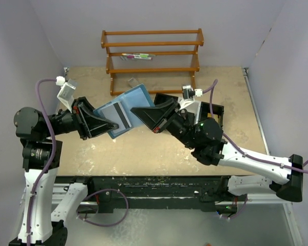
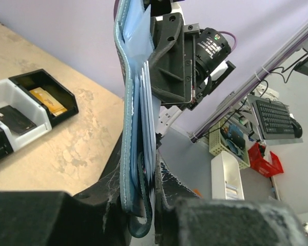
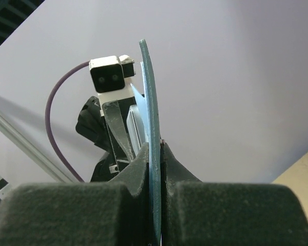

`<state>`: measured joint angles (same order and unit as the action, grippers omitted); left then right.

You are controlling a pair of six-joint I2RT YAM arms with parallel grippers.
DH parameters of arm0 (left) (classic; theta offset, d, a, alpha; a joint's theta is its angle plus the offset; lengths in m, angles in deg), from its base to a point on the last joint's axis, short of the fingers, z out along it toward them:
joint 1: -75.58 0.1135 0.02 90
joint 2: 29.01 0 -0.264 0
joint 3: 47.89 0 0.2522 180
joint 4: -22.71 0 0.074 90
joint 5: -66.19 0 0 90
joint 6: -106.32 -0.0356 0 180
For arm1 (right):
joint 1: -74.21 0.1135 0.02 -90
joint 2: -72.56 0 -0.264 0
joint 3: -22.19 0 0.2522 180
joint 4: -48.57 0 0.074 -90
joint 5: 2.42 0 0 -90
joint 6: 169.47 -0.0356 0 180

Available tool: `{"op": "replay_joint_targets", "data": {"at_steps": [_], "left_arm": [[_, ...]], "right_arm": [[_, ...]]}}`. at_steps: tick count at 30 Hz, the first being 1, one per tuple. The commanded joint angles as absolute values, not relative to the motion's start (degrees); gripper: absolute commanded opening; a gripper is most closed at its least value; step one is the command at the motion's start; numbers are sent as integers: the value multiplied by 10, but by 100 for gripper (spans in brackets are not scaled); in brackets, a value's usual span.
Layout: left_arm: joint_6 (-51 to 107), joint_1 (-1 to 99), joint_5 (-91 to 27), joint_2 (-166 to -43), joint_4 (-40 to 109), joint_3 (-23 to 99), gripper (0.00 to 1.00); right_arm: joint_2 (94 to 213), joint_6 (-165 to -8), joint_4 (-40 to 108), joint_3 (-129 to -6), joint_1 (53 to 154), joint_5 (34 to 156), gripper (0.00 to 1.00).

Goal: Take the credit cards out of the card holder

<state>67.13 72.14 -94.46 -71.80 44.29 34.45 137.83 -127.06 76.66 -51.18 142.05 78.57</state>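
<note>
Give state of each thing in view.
card holder, open, held in the air at both ends.
grey card, in card holder, not out yet.
left gripper, fingers shut on card holder.
right gripper, fingers shut on card holder.
tray, dark card and orange item in separate compartments.

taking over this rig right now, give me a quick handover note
Left gripper: fingers shut on the card holder at its lower left edge.
Right gripper: fingers shut on the holder's right side. The two arms hold it open in the air.
Cards: one grey credit card shows inside the holder. What looks like a second, dark card lies in the white compartment of the tray.
Done: holder lifted and opened, probably one card out.
Left: pull out the card in the holder; whether more are tucked inside cannot be told.
</note>
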Motion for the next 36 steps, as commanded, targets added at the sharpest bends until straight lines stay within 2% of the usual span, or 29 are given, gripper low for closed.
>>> {"op": "replay_joint_targets", "data": {"at_steps": [1, 4, 5, 8, 11, 15, 17, 20, 25, 36], "left_arm": [[708, 722, -963, -723, 410, 349, 18], [697, 721, -980, -739, 438, 352, 17], [679, 721, -986, -746, 472, 360, 17], [574, 721, -991, -776, 611, 402, 15], [443, 722, -973, -802, 740, 452, 14], [267, 722, -849, -833, 919, 524, 4], [213, 721, -779, -843, 969, 535, 4], [157, 722, -723, -856, 1016, 528, 4], [134, 721, -669, -861, 1025, 509, 4], [98, 722, -834, -860, 1062, 523, 7]], "right_arm": [[1363, -1294, 796, -505, 1426, 786, 5], [1357, -1306, 723, -504, 1403, 795, 36], [1356, -1311, 693, -505, 1373, 820, 50], [1364, -1325, 591, -534, 1293, 941, 69], [1385, -1273, 427, -614, 1240, 1001, 79], [1380, -1201, 297, -675, 1218, 1007, 80], [1371, -1183, 265, -701, 1218, 990, 80], [1355, -1185, 275, -706, 1218, 980, 76], [1381, -1211, 353, -688, 1218, 1036, 71], [1471, -1297, 530, -644, 1223, 1198, 63]]}}
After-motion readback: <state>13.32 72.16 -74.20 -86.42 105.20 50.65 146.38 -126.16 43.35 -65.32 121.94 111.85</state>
